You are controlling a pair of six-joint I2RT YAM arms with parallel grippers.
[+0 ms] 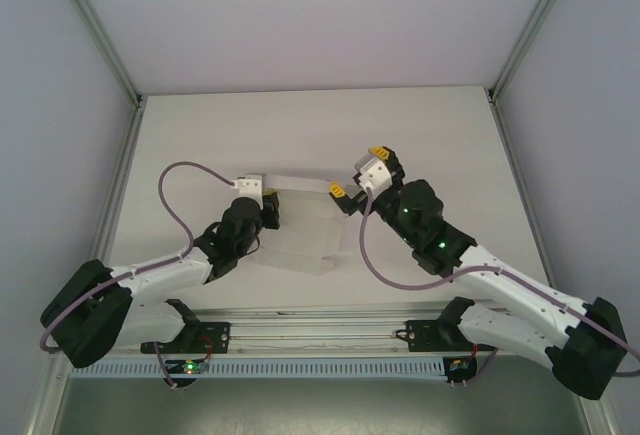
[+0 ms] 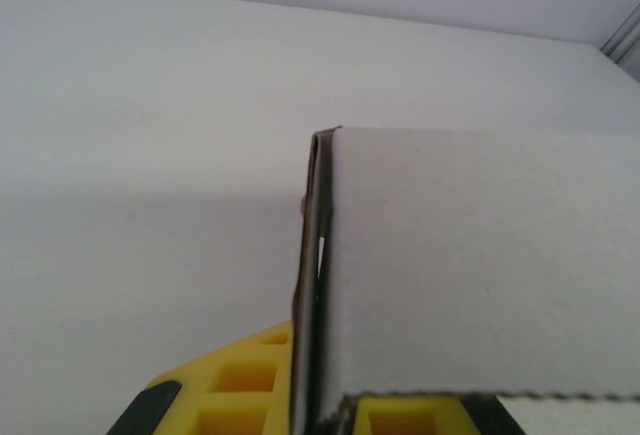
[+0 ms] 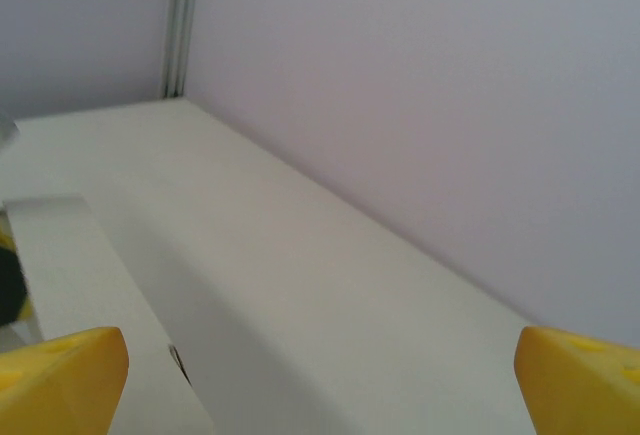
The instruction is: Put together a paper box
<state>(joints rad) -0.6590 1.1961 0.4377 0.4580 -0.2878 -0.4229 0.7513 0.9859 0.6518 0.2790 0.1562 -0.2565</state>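
While the left gripper (image 1: 267, 199) clamps the white thin-card paper box (image 1: 300, 233), the right gripper (image 1: 358, 172) stands wide open beside it.

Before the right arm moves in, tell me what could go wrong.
1. The left fingers pinch the paper box along one thin edge only, so the card may bend or slip out if it is pushed.
2. The right fingers stand wide open beside the box's right side. Closing in off line could crease a panel or shove the box sideways.
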